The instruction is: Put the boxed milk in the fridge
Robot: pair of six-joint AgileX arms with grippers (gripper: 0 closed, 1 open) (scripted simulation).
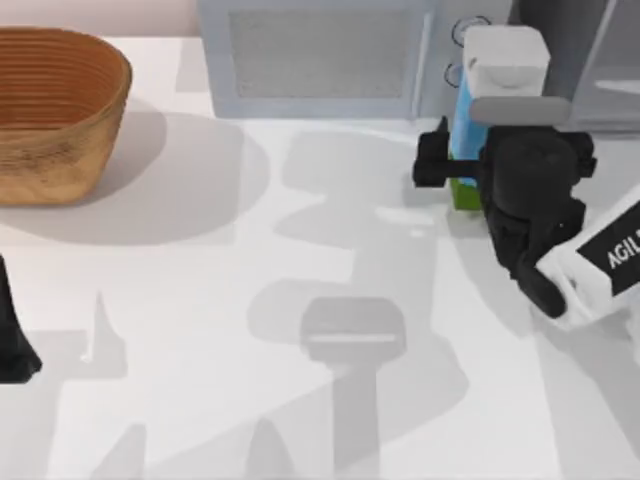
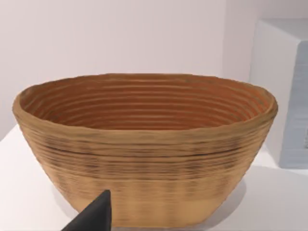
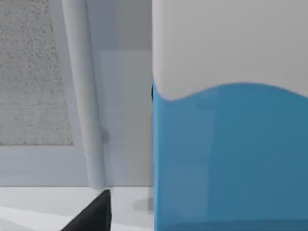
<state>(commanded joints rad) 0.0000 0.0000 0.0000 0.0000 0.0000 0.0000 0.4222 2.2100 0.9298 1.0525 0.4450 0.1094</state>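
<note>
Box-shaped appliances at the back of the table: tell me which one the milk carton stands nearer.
The fridge, the dark grey cabinet at the back right corner. The boxed milk stands at its left edge; the light-grey microwave spreads further left, toward the basket.

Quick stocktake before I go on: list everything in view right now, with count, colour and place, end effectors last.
boxed milk: 1, white top, blue middle, green base; upright at the table's back right, before the microwave.
microwave: 1, light grey; back centre.
fridge: 1, dark grey, lighter door; back right corner.
basket: 1, tan wicker; back left.
table: 1, white.
right end effector: 1, black; at the milk's lower part.
left end effector: 1, black; parked at the left edge.
</note>
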